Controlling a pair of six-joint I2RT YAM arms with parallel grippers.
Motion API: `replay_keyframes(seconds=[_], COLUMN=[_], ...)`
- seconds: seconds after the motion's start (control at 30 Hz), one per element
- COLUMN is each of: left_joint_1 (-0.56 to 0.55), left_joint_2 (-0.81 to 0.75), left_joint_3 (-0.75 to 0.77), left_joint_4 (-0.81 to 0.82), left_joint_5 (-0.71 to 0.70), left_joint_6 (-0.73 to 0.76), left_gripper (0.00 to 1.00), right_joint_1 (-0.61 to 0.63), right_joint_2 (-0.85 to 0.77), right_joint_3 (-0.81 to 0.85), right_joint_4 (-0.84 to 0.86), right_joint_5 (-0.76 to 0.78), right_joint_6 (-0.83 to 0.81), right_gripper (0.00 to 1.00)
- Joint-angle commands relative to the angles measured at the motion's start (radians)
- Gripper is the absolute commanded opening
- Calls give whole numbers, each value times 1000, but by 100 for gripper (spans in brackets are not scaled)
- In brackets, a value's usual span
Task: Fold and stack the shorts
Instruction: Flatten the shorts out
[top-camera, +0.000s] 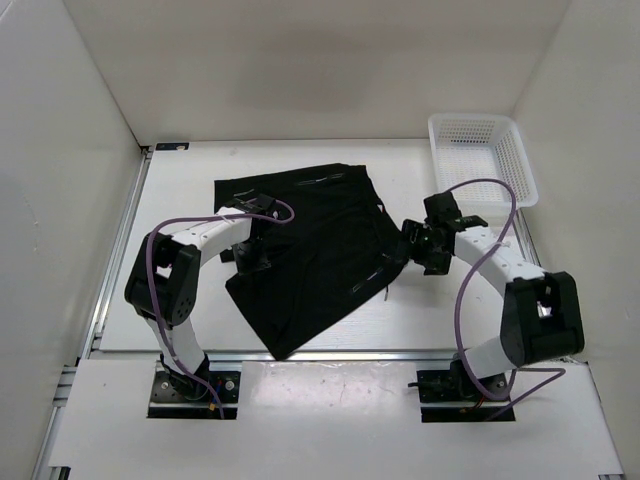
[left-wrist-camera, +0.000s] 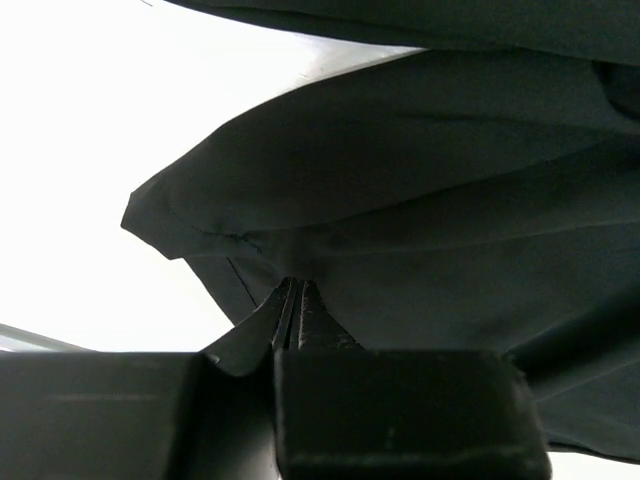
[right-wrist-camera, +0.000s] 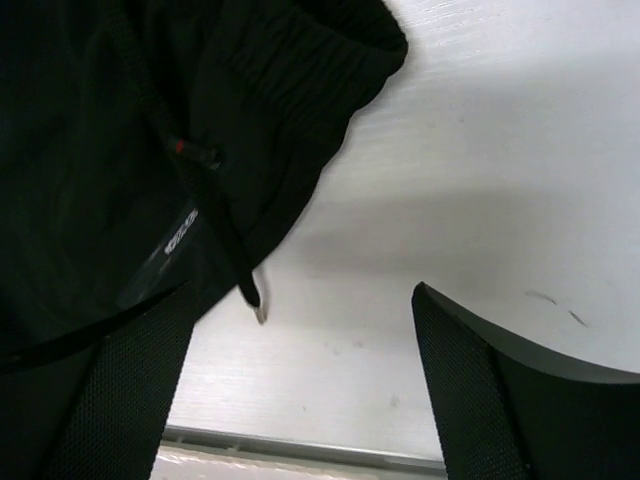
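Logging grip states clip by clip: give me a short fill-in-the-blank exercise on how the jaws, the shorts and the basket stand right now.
1. The left gripper has its jaws ____ on a fold of the shorts.
2. The right gripper holds its jaws ____, with bare table showing between them.
3. The white mesh basket sits at the table's far ____ corner.
Missing words: shut; open; right.
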Motion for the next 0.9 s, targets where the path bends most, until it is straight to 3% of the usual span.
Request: replay_keyframes(seconds=[0.0, 0.17, 0.2, 0.27, 0.33, 0.37, 0.43, 0.6, 0.67, 0.8, 0.87], left_joint_1=[5, 39, 53, 65, 78, 93, 117, 154, 154, 154, 154], left_joint_2=[-35, -46, -46, -55, -66, -66, -66, -55, -37, -27, -39], left_joint_3=[5, -4, -16, -46, -78, -87, -99, -118, -96, -73, -73], left_joint_4=[-1, -10, -10, 5, 36, 45, 57, 82, 93, 93, 93], left_joint_5=[-50, -61, -61, -36, -9, 1, 10, 10, 19, 19, 19], left_joint_6=[4, 4, 4, 4, 4, 4, -7, -7, -7, 3, 3], left_gripper=[10, 13, 32, 49, 61, 61, 60, 44, 36, 11, 11], right_joint_1=[-42, -51, -51, -51, -51, -60, -60, -78, -79, -79, -79], right_joint_2=[62, 184, 194, 228, 259, 270, 290, 316, 316, 316, 316], right_joint_3=[-29, 1, 1, 26, 40, 52, 61, 61, 61, 61, 61], right_joint_4=[146, 226, 245, 255, 256, 265, 265, 265, 265, 265, 265], right_joint_5=[-136, -173, -173, -173, -163, -162, -162, -162, -162, -162, -153], right_joint_6=[48, 85, 95, 105, 105, 105, 105, 95, 95, 95, 95], right_gripper=[90, 82, 80, 71, 67, 65, 61, 40, 37, 33, 30])
